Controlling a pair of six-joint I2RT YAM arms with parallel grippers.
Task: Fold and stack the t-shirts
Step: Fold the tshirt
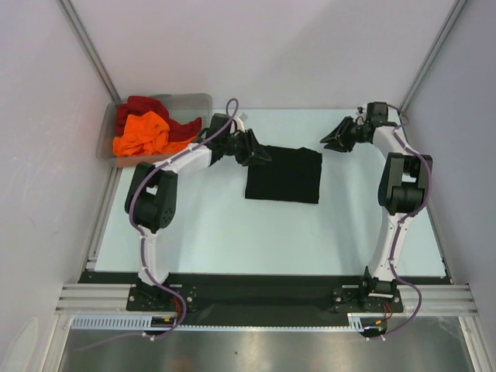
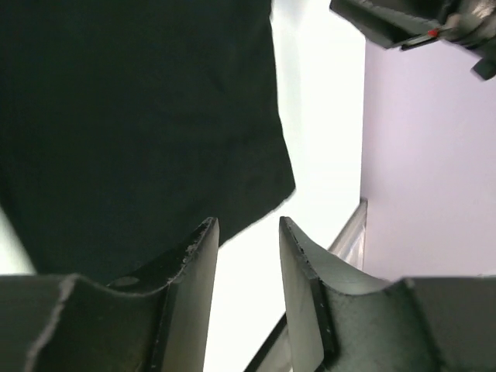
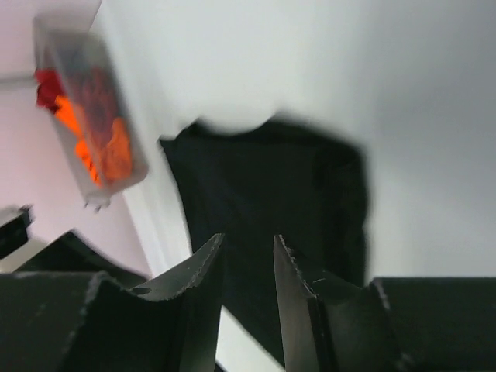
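Nearest to the arm bases, in the lower half of the top view, the desk [image 1: 232, 232] is bare. Further up, about in the middle of the frame, lies the black t-shirt [image 1: 284, 177], flat and folded to a rough rectangle. Its long axis goes left to right, though it is only a little longer than it is deep. Both claws hang at its far edge. The left claw [image 1: 263, 155] is over the upper left corner of the cloth, and its fingers stand apart. In the left wrist view only the pale desk shows in the gap between them, with the edge of the shirt just to the left. The right claw [image 1: 325, 141] is just beside the upper right corner, a little off the cloth. Its fingers are also apart, by a narrow gap, and they clamp nothing. From its wrist camera the shirt lies beyond the fingertips. Farthest, in the upper left of the top view, stands the clear bin [image 1: 186, 97]. It holds the orange t-shirt [image 1: 142, 133], crumpled at the front, and the dark red t-shirt [image 1: 141, 106] behind and beside it. The black shirt looks unfinished to me, so I judge the coming move is to grip its far edge with both claws. The bin lies to the left of the left claw, so that arm is much the nearer one.
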